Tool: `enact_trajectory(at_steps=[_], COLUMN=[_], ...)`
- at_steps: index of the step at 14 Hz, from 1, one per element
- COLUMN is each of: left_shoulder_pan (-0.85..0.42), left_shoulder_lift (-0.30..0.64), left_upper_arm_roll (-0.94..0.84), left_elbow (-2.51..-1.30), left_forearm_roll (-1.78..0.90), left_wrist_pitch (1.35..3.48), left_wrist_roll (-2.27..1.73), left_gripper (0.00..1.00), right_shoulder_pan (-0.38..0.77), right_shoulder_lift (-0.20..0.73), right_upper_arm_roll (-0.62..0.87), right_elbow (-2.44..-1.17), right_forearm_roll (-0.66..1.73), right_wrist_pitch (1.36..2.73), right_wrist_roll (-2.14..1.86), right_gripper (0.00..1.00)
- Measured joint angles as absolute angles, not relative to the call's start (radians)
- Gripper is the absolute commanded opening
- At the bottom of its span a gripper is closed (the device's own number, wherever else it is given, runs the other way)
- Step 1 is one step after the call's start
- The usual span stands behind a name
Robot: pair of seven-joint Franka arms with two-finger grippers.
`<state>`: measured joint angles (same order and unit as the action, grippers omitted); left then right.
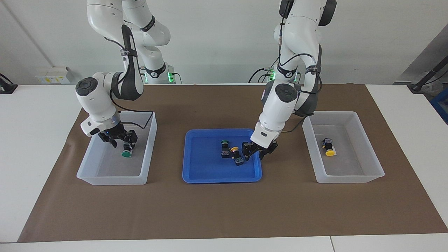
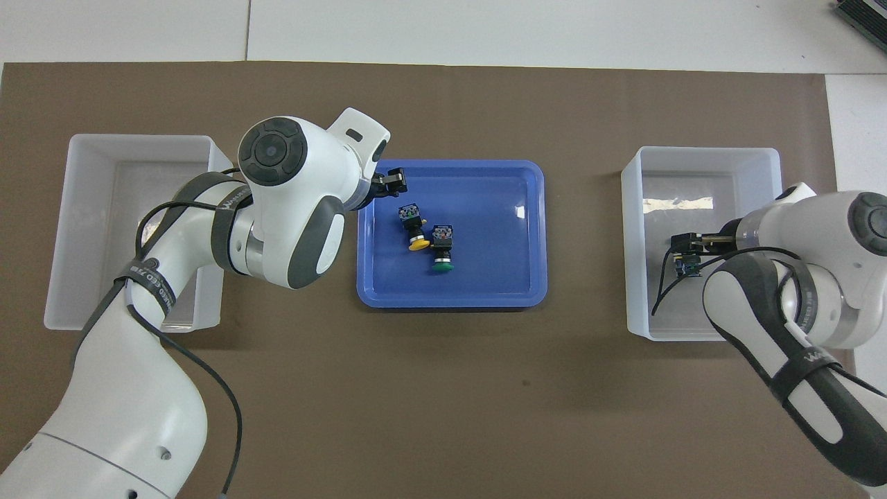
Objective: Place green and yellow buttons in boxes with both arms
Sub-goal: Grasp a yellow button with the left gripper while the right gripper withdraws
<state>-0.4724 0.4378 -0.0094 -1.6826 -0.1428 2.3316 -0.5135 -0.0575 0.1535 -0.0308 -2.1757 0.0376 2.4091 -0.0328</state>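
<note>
My right gripper is low inside the box at the right arm's end, right at a green button whose cap points away from the robots. I cannot tell if it holds the button; the overhead view shows the gripper and the button's black body. My left gripper is open and low over the blue tray, beside a yellow button without touching it. A green button lies next to that one. Another yellow button lies in the box at the left arm's end.
The tray sits mid-table between the two boxes on a brown mat. In the overhead view the left arm hides part of its box and the yellow button in it. The tray's buttons lie toward the left arm's end.
</note>
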Motion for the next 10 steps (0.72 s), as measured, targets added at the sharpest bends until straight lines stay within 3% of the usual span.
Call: enact_trajectory(at_steps=[6,10], left_shoulder_pan=[-0.511,-0.530], left_shoulder_lift=[0.447,0.452], left_upper_arm_roll=[-0.009,-0.009], left_elbow=[-1.750,-1.753], left_forearm_roll=[-0.143,-0.143], left_wrist_pitch=[2.422,2.435], left_wrist_roll=[-0.535,-0.548], left_gripper=[0.65,0.65], right_shoulder_pan=[-0.054,-0.030], right_shoulder_lift=[0.080,0.013], right_upper_arm_roll=[-0.028,-0.026], right_elbow=[-2.115,-2.004], right_forearm_roll=[0.038,0.039], right_wrist_pitch=[2.392,2.188], right_wrist_roll=[-0.033,0.001], right_gripper=[1.00,1.00])
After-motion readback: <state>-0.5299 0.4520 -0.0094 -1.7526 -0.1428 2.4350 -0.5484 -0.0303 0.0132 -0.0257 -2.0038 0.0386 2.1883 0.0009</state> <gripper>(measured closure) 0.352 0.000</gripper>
